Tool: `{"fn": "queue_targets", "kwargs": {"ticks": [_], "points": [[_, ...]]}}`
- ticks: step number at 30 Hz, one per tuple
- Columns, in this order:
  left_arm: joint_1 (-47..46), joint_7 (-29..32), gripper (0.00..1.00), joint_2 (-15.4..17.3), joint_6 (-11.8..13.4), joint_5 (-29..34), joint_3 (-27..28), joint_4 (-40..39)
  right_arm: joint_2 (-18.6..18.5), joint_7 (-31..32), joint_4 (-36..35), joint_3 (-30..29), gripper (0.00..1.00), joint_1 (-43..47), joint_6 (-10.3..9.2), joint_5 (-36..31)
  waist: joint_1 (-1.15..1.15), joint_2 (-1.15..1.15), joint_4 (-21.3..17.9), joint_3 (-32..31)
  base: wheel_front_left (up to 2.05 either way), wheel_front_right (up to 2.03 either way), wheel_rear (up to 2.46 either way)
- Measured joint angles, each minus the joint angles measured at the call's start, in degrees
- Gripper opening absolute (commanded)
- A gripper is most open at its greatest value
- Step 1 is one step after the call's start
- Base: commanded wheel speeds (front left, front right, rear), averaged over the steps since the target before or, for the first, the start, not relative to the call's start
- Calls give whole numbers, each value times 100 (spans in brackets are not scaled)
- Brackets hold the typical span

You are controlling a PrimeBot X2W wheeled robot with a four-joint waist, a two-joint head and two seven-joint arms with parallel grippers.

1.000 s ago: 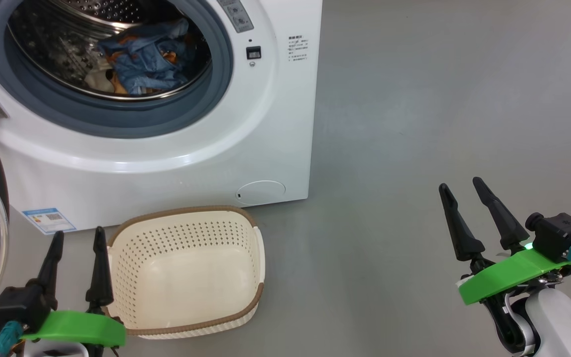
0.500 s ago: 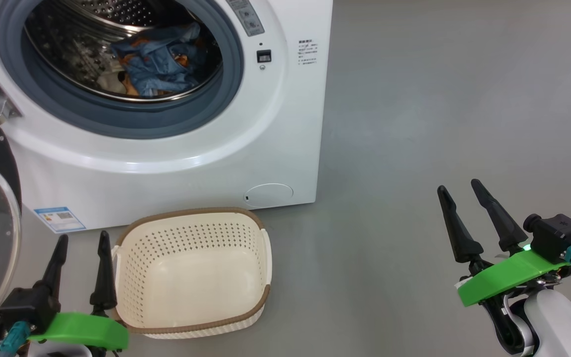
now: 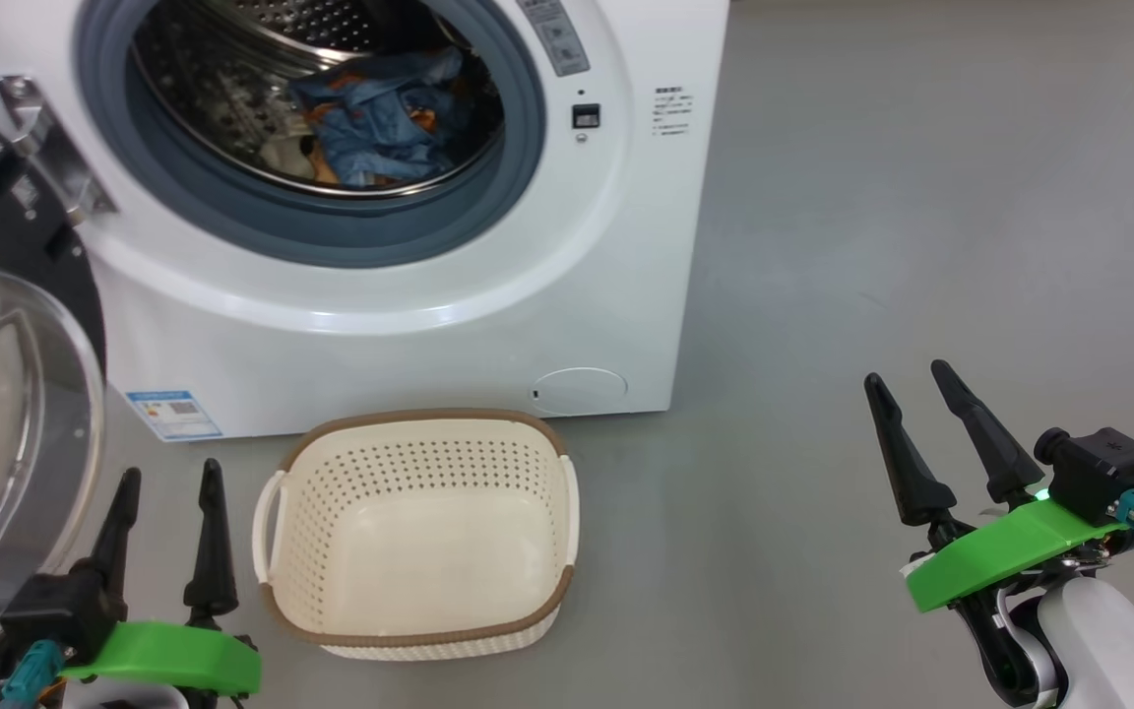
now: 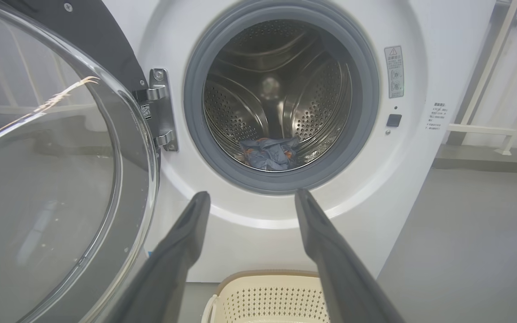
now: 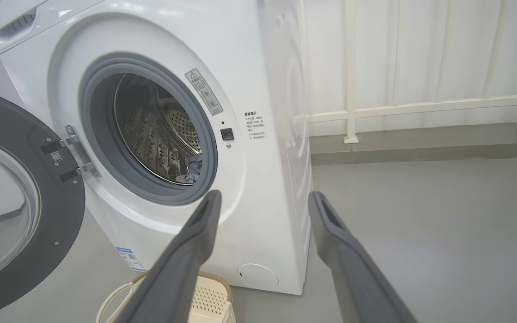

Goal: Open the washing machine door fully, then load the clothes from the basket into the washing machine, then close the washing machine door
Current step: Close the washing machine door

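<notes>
- Standing open on its hinge [image 3: 45, 148], the washing machine door [image 3: 6, 394] hangs at the left of the washing machine [image 3: 488, 325], inner face toward the robot.
- The clothes [image 3: 380, 118] lie bunched low in the drum.
- The basket [image 3: 419, 418] sits upright on the grey floor [image 3: 921, 197] just before the machine, handles left and right, bare bottom showing.
- The left gripper [image 3: 170, 471], beside the basket, and the right gripper [image 3: 906, 374], well apart over the floor, both have their fingers spread, holding nothing.
- A blue label sticker [image 3: 173, 414] and a warning sticker [image 4: 394, 72] carry print too small to read.
</notes>
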Motion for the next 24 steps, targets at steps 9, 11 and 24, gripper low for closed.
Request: {"fn": "queue_targets", "kwargs": {"ticks": [9, 11, 24], "points": [[3, 0, 100, -43, 16, 46, 109, 20, 0, 0, 11, 24, 100, 2, 0, 45, 0, 0, 445, -33, 0, 0, 0], [3, 0, 100, -66, 47, 51, 121, 32, 1, 0, 12, 27, 100, 2, 0, 46, 0, 0, 566, -39, 0, 0, 0], [21, 0, 100, -134, 46, 49, 203, 80, -14, 0, 43, 74, 100, 4, 0, 58, 0, 0, 1426, -77, 0, 0, 0]]}}
